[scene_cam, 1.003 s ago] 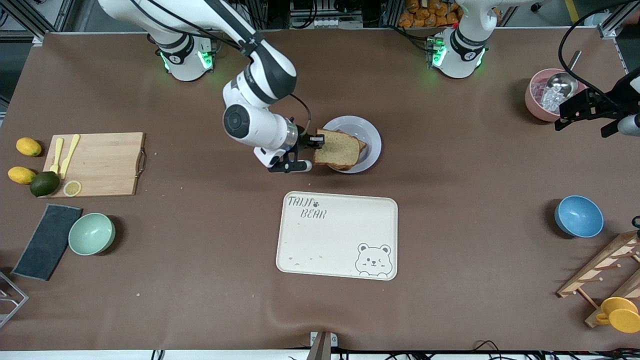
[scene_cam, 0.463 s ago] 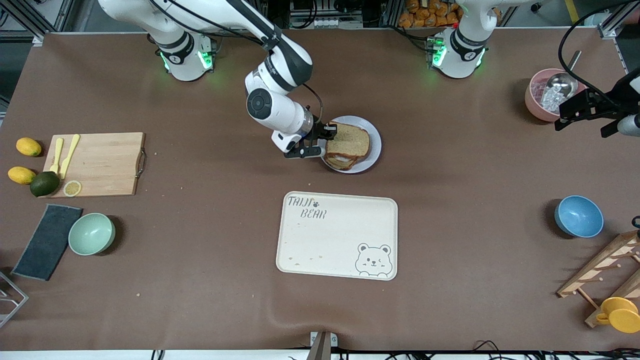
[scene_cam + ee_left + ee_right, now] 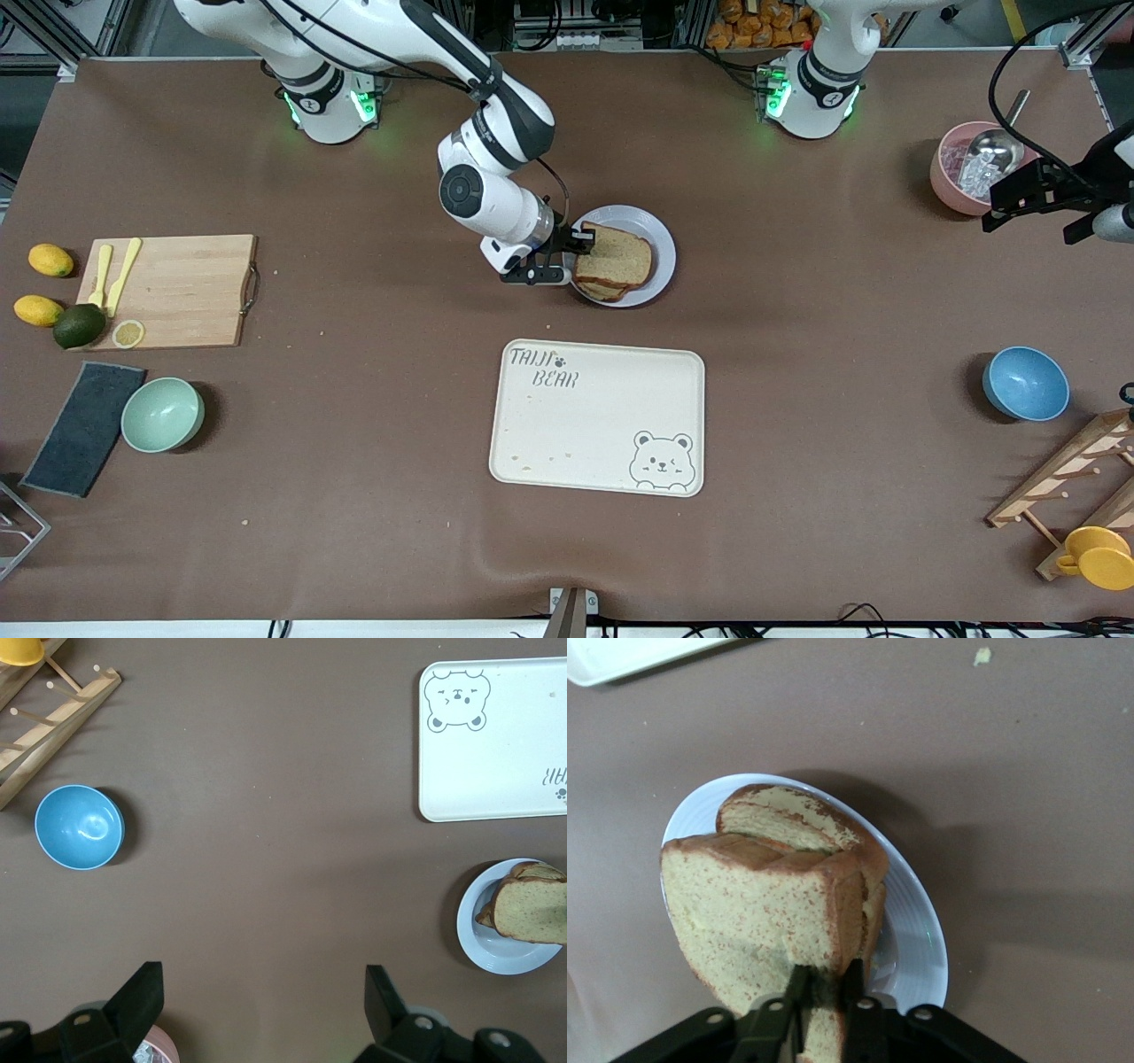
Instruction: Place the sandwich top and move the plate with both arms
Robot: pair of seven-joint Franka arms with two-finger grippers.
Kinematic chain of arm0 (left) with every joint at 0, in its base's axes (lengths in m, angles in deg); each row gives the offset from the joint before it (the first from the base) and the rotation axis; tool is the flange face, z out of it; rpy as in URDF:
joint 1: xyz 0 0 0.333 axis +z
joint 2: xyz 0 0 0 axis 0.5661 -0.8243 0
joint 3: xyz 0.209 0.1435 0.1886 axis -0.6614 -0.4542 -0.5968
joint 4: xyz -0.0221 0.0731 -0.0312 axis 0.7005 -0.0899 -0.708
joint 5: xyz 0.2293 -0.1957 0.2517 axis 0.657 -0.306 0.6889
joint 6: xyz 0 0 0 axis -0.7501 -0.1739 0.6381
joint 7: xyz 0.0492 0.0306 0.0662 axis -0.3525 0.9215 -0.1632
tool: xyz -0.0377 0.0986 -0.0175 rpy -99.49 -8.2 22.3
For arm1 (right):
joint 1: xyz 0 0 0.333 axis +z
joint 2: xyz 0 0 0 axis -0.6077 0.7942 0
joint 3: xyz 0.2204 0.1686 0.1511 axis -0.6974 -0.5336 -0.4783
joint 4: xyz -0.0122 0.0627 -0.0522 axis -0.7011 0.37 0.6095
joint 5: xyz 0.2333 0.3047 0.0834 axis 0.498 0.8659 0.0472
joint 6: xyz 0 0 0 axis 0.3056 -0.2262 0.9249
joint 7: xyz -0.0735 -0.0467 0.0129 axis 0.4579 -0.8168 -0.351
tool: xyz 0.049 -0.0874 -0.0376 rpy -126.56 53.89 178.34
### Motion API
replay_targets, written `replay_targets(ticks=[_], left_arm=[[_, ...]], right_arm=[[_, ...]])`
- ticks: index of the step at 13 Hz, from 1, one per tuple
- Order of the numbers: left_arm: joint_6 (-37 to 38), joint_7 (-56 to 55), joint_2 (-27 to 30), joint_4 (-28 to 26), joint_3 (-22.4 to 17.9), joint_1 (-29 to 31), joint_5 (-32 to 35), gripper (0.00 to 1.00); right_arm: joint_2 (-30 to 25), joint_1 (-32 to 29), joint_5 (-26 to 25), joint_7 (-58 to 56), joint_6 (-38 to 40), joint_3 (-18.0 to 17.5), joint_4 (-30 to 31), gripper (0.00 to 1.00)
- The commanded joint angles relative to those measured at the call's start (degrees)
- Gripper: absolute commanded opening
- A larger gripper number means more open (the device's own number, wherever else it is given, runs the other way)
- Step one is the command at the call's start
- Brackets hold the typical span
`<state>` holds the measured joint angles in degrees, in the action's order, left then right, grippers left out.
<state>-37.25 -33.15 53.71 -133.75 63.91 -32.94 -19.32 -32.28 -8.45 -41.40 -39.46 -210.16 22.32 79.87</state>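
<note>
I count one plate carrying two bread slices, the sandwich top and a lower slice. One tray. Three bowls: green bowl, blue bowl, pink bowl. Two lemons. One cutting board.

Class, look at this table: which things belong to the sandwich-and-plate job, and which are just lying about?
Part of the job:
sandwich top, on the lower slice, its edge between the right gripper fingers
plate
left gripper, waiting open over the pink bowl

Just lying about:
bear tray
blue bowl
green bowl
cutting board
</note>
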Motion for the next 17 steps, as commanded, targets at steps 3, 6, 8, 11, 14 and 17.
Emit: replay_targets(ticks=[3,6,8,11,14,17], left_arm=[[-0.45,0.63,0.09,-0.31,0.04,0.13,-0.93,1.00],[-0.45,0.72,0.09,-0.31,0.04,0.22,-0.93,1.00],[-0.45,0.72,0.09,-0.31,0.04,0.22,-0.93,1.00],[-0.45,0.72,0.09,-0.31,0.04,0.31,-0.93,1.00],[-0.45,0.72,0.09,-0.31,0.04,0.31,-0.93,1.00],[-0.45,0.72,0.18,-0.31,0.04,0.22,-0.93,1.00]], right_arm=[[-0.05,-1.29,0.74,2.05,0.28,-0.61,-1.68,1.00],[-1.72,-5.49,0.13,1.87,5.44,-0.61,-2.99,1.00],[-4.00,-9.70,-0.92,1.87,12.64,-0.52,-4.05,1.00],[-6.56,-20.24,-8.03,1.78,27.38,-0.52,-7.63,1.00],[-6.73,-27.12,-18.21,-0.15,41.99,-0.35,-14.31,1.00],[-6.82,-32.74,-23.06,-2.33,49.75,-0.26,-19.51,1.00]])
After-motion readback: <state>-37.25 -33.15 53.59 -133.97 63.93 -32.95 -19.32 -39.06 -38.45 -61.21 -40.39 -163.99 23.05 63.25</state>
